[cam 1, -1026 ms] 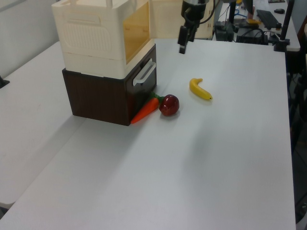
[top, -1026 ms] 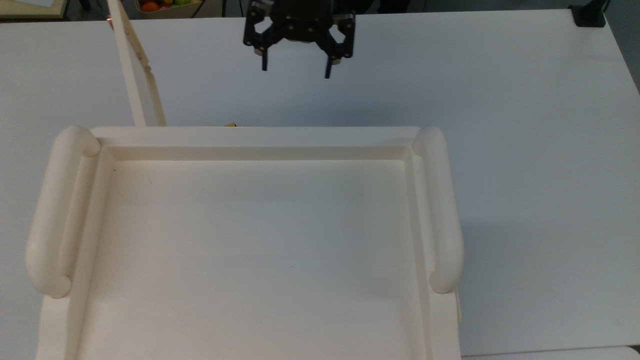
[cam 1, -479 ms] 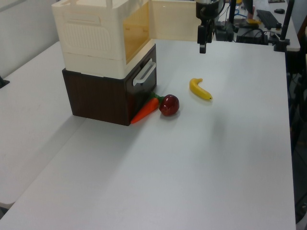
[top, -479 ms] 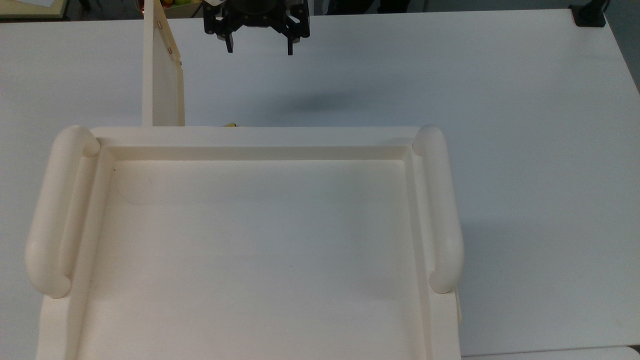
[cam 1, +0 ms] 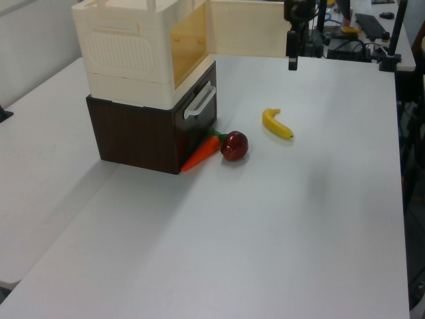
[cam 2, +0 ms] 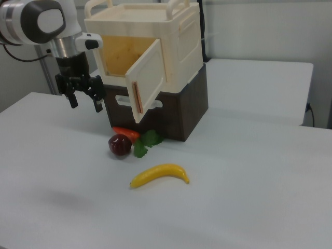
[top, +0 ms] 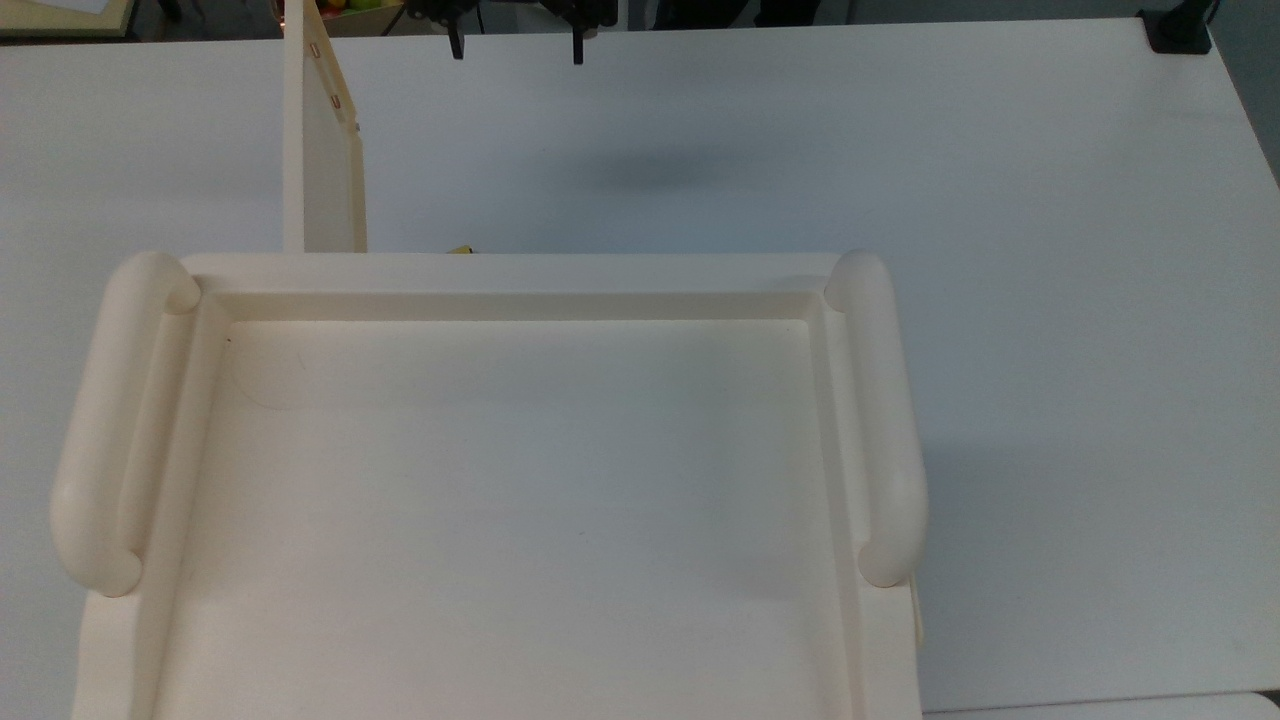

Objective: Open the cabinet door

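Hanging above the counter (cam 2: pixel 249 176) at the right view's left, the gripper (cam 2: pixel 83 103) has its two thin black fingers spread with nothing between them, well clear of the door (cam 2: pixel 148 79). To its right stands the cabinet (cam 2: pixel 179 39), a boxy cream unit of smooth plastic-looking material with a recessed tray top and fat rounded rails, seated on a dark brown base (cam 2: pixel 184 111) that carries a pale bar handle. The door is a thin flat cream panel, swung out from the front so the amber-tinted inside shows behind it; a reddish-brown strip runs down its free edge. Below it lie a carrot (cam 2: pixel 126 134) with green leaves and a dark red apple (cam 2: pixel 120 144), just beside each other against the base. Further out on the matte white counter rests a curved yellow banana (cam 2: pixel 160 174), apart from both.

In the top view the door (top: pixel 322 140) stands out edge-on from the cabinet's (top: pixel 500 500) upper left corner, and the gripper (top: pixel 517 48) fingertips show at the upper edge, to the door's right.

In the left view the gripper (cam 1: pixel 292 61) hangs just past the door's (cam 1: pixel 242 28) free end, above the banana (cam 1: pixel 277 124).
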Tool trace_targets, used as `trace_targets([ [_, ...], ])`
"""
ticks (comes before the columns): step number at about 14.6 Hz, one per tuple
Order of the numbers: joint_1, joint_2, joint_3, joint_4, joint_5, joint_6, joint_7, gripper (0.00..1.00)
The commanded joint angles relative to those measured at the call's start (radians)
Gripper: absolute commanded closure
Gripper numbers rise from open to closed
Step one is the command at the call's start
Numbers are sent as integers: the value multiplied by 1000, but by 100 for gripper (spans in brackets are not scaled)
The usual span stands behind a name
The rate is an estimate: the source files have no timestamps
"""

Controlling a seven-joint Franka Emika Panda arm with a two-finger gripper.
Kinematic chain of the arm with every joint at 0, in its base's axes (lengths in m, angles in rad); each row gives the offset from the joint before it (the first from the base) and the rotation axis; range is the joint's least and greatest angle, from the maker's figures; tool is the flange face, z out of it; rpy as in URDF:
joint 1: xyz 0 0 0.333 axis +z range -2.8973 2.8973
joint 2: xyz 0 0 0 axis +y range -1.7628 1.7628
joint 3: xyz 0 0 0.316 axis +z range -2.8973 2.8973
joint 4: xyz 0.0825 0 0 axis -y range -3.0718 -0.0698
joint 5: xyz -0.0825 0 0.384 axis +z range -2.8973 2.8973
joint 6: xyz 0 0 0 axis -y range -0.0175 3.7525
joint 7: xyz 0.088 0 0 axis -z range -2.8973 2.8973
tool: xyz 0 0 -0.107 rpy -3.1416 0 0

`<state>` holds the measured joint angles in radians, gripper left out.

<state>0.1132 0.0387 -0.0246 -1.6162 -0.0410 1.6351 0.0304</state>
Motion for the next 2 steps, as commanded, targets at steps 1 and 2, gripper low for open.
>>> trace_targets([
  [1, 19, -62, -38, -67, 9, 17, -9, 0],
  [2, 19, -59, -38, -64, 9, 17, -9, 0],
])
